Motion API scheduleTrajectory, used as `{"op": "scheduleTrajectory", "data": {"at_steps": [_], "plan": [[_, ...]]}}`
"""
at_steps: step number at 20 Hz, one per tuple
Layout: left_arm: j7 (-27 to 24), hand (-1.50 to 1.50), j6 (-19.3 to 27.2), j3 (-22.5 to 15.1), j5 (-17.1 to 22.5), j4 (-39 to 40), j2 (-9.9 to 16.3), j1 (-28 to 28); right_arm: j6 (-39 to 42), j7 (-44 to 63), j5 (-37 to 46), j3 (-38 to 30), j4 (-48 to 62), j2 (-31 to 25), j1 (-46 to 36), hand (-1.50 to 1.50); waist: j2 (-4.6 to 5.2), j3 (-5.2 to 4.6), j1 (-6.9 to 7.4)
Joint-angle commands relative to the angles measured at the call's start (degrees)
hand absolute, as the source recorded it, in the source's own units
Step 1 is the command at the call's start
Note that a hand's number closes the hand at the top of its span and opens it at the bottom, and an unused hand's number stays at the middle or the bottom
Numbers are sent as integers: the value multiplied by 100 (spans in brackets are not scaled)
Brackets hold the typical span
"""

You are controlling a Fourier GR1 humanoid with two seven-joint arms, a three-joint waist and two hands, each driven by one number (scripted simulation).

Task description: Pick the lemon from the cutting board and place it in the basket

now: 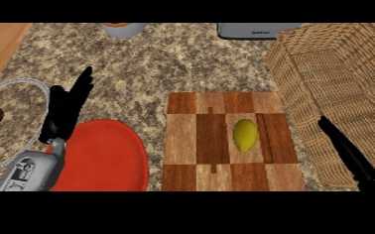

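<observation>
— Nearest me, what shows?
— Both my hands. At nine o'clock my left hand (67, 106) rests with straight fingers, grasping nothing, over the red plate (110, 158). At four o'clock my right hand (344, 148) is likewise released, against the wicker basket (322, 69).
— And the lemon (245, 135)?
— Yellow-green, oval, standing lengthwise on the checkered cutting board (219, 144), right of centre, untouched.
</observation>
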Motion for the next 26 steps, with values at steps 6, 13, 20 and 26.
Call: {"op": "scheduleTrajectory", "data": {"at_steps": [6,13,20,26], "plan": [[140,0,-390,371,-243,192,-234,-195,33,-453,690,171,881,809,-264,-150,5,2,16],[-322,0,-498,537,-518,369,-469,-6,13,-508,1142,372,1690,1391,-882,-150,8,0,20],[-63,0,-823,776,-648,102,-469,38,-18,-1070,1305,252,2039,1527,-714,-150,3,1,11],[71,0,-757,775,-965,-169,-787,206,-59,-1167,1502,186,2784,2024,-1317,-150,4,1,26]]}}
